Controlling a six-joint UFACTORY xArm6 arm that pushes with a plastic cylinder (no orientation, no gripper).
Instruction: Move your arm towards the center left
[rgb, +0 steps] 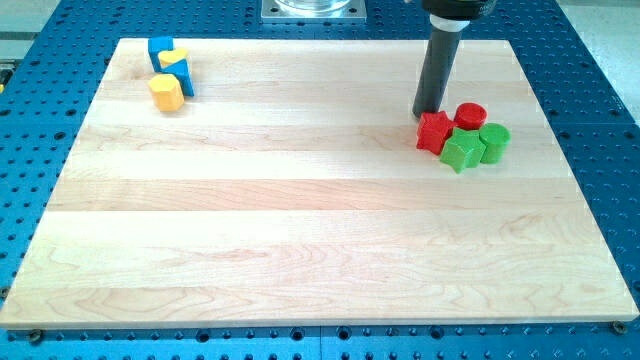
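Note:
My tip (429, 112) rests on the wooden board (300, 200) at the view's upper right, touching or just short of the top-left of a red star block (434, 131). Right of it sit a red cylinder (470, 115), a green star block (461, 152) and a green cylinder (494, 141), all bunched together. At the view's upper left are a blue block (160, 48), a yellow block (173, 58) against a second blue block (185, 78), and a yellow hexagonal block (166, 92).
The board lies on a blue perforated table (600, 120). A metal base plate (313, 9) shows at the view's top edge.

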